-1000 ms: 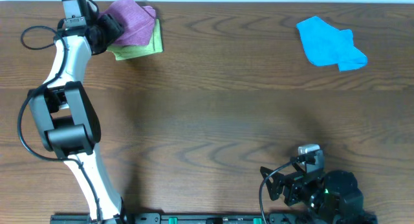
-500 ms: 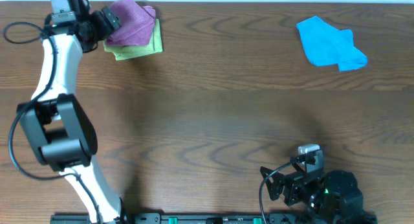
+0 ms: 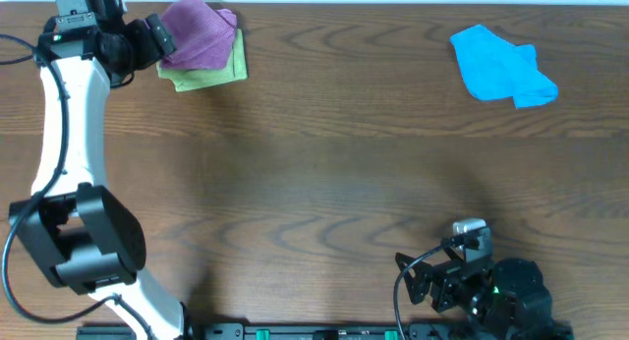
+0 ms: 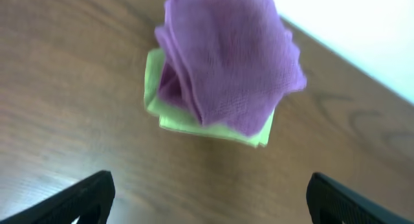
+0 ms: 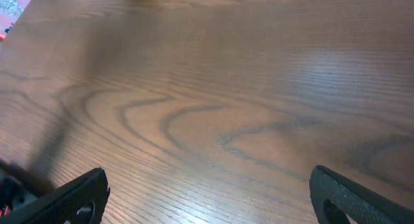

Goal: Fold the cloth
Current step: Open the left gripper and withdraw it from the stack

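Note:
The lilac-purple cloth lies in a loose folded bundle on top of a folded green cloth at the far left of the table. No white tag shows on it. In the left wrist view the purple cloth sits ahead of the fingers, on the green cloth. My left gripper is open and empty, just left of the bundle and apart from it; its fingertips are spread wide. My right gripper is open and empty near the front edge, over bare wood.
A crumpled bright blue cloth lies at the far right. The wooden table's back edge runs just behind both cloths. My left arm stretches along the left side.
My left arm has risen and moved to the left, drawing the open gripper away from the purple cloth. The cloths and the right arm have not moved.

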`<state>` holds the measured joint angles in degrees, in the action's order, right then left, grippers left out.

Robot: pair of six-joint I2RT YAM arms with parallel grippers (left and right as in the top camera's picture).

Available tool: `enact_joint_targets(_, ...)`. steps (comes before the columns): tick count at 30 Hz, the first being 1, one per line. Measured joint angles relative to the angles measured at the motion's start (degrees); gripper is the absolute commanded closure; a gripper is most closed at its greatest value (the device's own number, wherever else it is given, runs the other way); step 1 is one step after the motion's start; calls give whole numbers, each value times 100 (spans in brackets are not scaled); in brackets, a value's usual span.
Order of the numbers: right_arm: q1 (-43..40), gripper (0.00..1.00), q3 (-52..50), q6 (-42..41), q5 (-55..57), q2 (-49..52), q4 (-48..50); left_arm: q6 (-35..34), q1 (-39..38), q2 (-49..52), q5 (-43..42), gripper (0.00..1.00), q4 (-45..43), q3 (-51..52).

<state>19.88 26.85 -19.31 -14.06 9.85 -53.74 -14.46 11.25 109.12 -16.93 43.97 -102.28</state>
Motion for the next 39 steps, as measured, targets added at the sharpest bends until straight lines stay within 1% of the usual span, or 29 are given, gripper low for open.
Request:
enact_joint_targets(7,0,1,0,0,-2,0,0,87,-74,-332,-138,4,682,-4)
enact_joint_targets(12,0,1,0,0,-2,0,-2,221,-81,-828,-251,5,1993,-13)
enact_joint_targets(13,0,1,0,0,-2,0,-4,260,-85,-925,-260,5,2109,-13)
enact_joint_targets(17,0,1,0,0,-2,0,-2,542,-103,-1939,83,4,3064,-15)
enact_joint_targets(21,0,1,0,-2,-2,0,-2,605,-107,-2660,498,5,3477,-15)
enact_joint_targets(24,0,1,0,0,-2,0,0,684,-107,-3154,673,5,3432,271)
enact_joint_targets(28,0,1,-4,-2,-2,0,-4,706,-107,-3995,813,5,3241,1414)
enact_joint_targets(31,0,1,-4,-2,0,2,-2,706,-107,-4623,835,5,2752,2409)
enact_joint_targets(35,0,1,-4,-2,0,2,-2,706,-151,-5370,835,4,2079,3475)
enact_joint_targets(39,0,1,-9,-2,-2,0,-2,726,-476,-6395,841,4,1362,4638)
